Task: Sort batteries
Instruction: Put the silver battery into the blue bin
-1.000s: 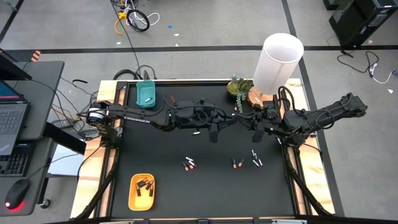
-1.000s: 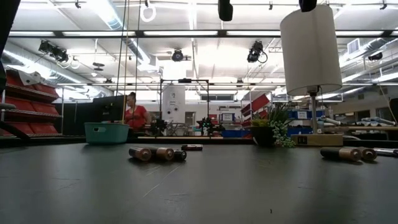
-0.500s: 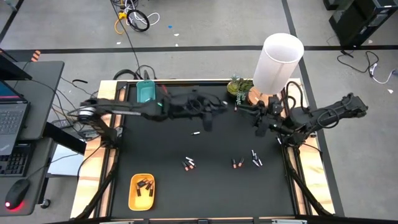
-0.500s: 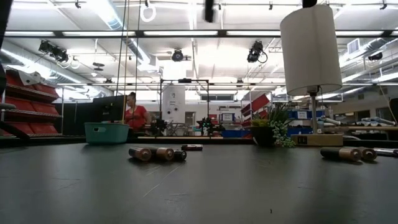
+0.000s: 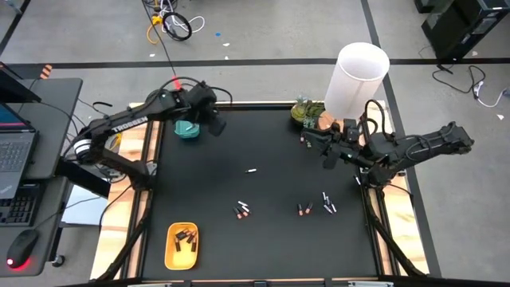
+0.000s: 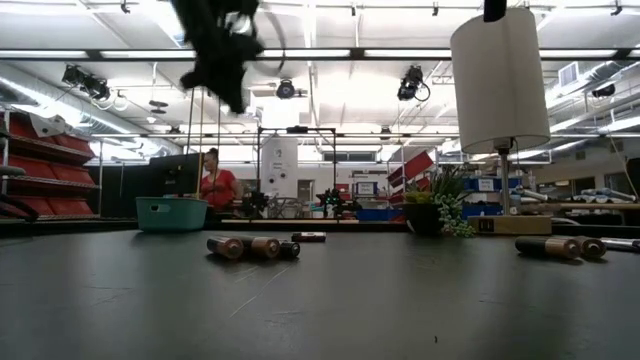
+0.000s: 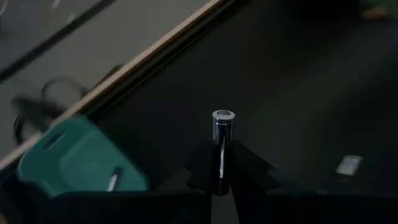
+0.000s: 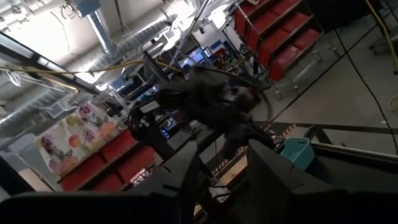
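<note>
- The left gripper [image 7: 221, 155] is pinching a pale silvery battery [image 7: 222, 127] upright between its pressed-in fingers, hanging in the air at the table's far-left part.
- In the high view the left gripper [image 5: 209, 119] is hovering just beside the teal tray [image 5: 187, 126], which is sitting slightly to its outer side; in the left wrist view one pale battery [image 7: 114, 180] is lying inside that tray.
- The right gripper [image 5: 327, 156] is waiting near the far-right edge, its fingers [image 8: 186, 168] standing apart with nothing between them.
- A lone pale battery [image 5: 252, 171] is lying on the black table [image 5: 271, 239] between the two grippers, nearer the left one.
- A small cluster of batteries [image 5: 242, 210] is lying well toward the near side of both grippers, and two more groups [image 5: 303, 210] and [image 5: 328, 202] are lying on the near side of the right gripper.
- The yellow tray [image 5: 181, 245], with dark batteries in it, is sitting far from the left gripper at the near-left corner.
</note>
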{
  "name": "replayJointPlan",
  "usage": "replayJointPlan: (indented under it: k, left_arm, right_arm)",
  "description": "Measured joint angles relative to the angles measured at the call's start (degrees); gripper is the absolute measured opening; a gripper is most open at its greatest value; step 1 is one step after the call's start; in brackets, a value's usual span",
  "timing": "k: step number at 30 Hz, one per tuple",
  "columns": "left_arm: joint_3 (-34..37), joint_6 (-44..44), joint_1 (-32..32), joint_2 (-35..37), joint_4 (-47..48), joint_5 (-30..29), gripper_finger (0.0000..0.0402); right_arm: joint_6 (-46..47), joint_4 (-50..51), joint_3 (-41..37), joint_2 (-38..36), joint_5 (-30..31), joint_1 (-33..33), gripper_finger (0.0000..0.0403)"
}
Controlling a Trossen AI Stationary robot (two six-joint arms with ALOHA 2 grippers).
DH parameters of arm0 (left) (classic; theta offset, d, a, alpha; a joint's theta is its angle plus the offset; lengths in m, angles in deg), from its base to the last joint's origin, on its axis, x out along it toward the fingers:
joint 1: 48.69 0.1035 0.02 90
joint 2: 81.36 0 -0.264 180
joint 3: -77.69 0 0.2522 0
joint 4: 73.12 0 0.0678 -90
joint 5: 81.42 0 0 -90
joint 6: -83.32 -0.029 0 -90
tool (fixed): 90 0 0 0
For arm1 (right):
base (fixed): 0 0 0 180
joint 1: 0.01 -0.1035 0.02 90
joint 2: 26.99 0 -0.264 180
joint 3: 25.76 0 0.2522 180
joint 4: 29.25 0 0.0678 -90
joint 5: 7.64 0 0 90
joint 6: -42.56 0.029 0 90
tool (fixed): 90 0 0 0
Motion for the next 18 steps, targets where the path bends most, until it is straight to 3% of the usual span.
replayJointPlan:
  k: [6, 11, 18]
  left_arm:
    - [11.6, 0.0, 10.3, -0.3, -8.5, 8.9, 0.0045]
    - [16.4, 1.7, 18.0, -0.3, -9.2, 9.3, 0.0047]
    - [17.4, 1.8, 26.0, -0.3, -10.8, 8.4, 0.0048]
  right_arm:
    - [3.2, -0.1, 0.0, 1.8, -4.2, 0.7, 0.0119]
    - [5.4, 0.0, 0.0, 3.0, -6.0, -0.1, 0.0118]
    - [4.5, 0.5, 0.0, 3.5, -7.2, -0.1, 0.0118]
